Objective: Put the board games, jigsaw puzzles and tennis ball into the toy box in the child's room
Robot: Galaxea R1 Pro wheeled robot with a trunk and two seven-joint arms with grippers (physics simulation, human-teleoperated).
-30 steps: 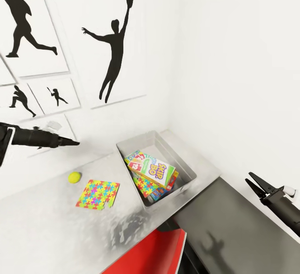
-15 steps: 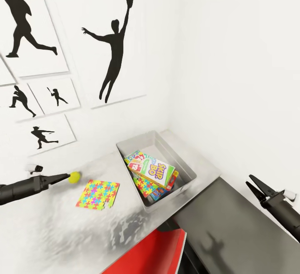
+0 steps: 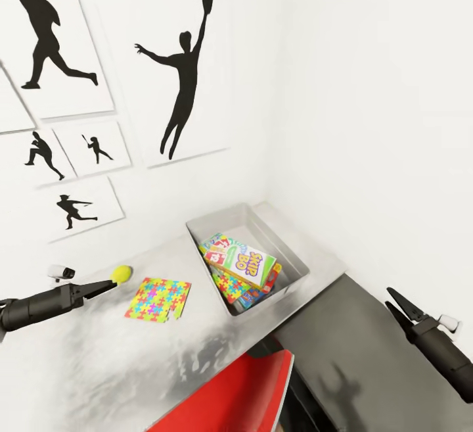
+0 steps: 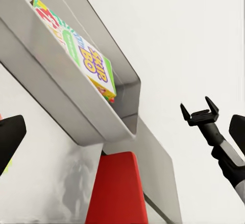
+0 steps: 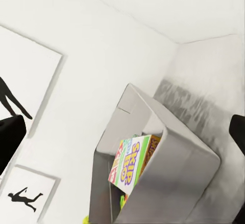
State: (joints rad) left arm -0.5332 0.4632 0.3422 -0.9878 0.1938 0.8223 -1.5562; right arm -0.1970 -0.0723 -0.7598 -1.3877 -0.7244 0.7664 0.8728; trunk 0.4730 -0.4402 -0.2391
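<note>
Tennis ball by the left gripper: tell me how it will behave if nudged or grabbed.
The tennis ball is round on a flat table, so a nudge from the left gripper would probably roll it. It looks small, likely light. Closing off-centre might squirt it away.

White-topped table [image 3: 164, 353] set in the corner of a white-walled room.

On its top, a shallow light-grey toy box [image 3: 297, 262] sits near the far corner. A multicoloured jigsaw puzzle [image 3: 158, 299] lies flat on the bare top to the left of the box, clear of it. A small yellow-green tennis ball [image 3: 121, 273] rests just beyond the puzzle, nearer the wall.
</note>
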